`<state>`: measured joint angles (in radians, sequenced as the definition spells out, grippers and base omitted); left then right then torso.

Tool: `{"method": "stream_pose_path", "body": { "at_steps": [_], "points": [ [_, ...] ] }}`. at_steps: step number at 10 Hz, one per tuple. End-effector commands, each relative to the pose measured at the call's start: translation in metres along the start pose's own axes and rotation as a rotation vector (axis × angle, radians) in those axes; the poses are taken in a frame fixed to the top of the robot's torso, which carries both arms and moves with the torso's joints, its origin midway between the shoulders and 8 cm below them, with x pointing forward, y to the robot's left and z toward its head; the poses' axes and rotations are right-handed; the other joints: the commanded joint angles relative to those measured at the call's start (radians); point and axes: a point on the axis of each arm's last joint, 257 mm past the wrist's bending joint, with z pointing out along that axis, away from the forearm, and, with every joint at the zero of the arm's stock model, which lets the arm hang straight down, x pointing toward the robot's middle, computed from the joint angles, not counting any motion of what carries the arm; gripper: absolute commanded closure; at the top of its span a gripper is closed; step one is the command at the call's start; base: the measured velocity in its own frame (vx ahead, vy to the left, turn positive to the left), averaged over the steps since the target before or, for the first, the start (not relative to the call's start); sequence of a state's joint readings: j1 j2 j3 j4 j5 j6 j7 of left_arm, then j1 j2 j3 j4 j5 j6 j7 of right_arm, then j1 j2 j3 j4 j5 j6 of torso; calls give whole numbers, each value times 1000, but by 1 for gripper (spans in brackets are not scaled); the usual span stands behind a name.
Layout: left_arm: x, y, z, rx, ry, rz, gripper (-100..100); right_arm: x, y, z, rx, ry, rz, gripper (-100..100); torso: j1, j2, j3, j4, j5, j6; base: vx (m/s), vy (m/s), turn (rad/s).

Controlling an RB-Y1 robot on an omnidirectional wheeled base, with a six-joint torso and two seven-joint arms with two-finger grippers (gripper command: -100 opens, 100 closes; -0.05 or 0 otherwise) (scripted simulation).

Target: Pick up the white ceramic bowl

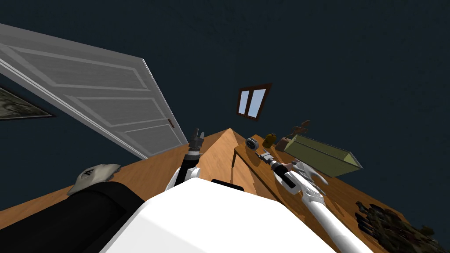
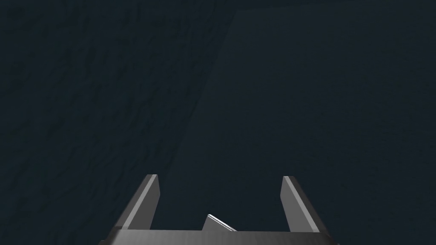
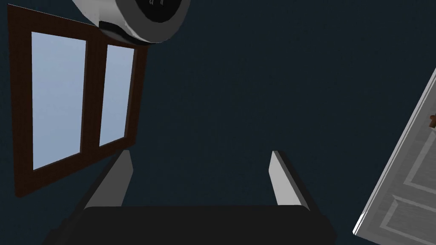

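A round white thing [image 1: 252,142] with a grey rim and a dark marked face stands near the wooden table's [image 1: 263,175] far corner. In the right wrist view the round white thing [image 3: 132,21] lies just beyond my fingertips, off to the side of one finger and not between them. My right gripper [image 1: 263,155] [image 3: 200,153] is open and empty, a short way from it above the table. My left gripper [image 1: 197,133] [image 2: 219,176] is open and empty too, raised over the floor to the table's left.
On the table stand a brownish jar [image 1: 270,139], a long olive box [image 1: 323,157], a crumpled white thing [image 1: 307,171] beside my right forearm and a dark leafy heap [image 1: 389,226]. A white door [image 1: 110,101] stands at the left. A grey lump [image 1: 94,173] lies on the floor.
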<state>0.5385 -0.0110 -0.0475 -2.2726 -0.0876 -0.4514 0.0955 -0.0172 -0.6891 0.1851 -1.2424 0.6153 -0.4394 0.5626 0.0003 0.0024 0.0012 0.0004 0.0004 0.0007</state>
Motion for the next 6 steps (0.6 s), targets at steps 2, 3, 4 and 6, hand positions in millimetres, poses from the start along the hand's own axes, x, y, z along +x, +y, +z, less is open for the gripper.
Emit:
{"method": "stream_pose_path", "body": {
  "at_steps": [2,3,4,6],
  "points": [
    [0,0,0,0,0,0,0,43,-16,-17,10,113,-67,-100,0,1,0,0,0,0,-31,6,136],
    [0,0,0,0,0,0,0,61,-22,-26,3,166,-113,-100,0,1,1,0,0,1,-38,9,134],
    [0,0,0,0,0,0,0,68,-25,-29,10,181,-110,-100,0,1,1,0,0,0,-30,4,80],
    [0,0,0,0,0,0,0,98,-37,-46,13,260,-148,-100,0,1,1,0,0,0,-34,1,120]
  ]
}}
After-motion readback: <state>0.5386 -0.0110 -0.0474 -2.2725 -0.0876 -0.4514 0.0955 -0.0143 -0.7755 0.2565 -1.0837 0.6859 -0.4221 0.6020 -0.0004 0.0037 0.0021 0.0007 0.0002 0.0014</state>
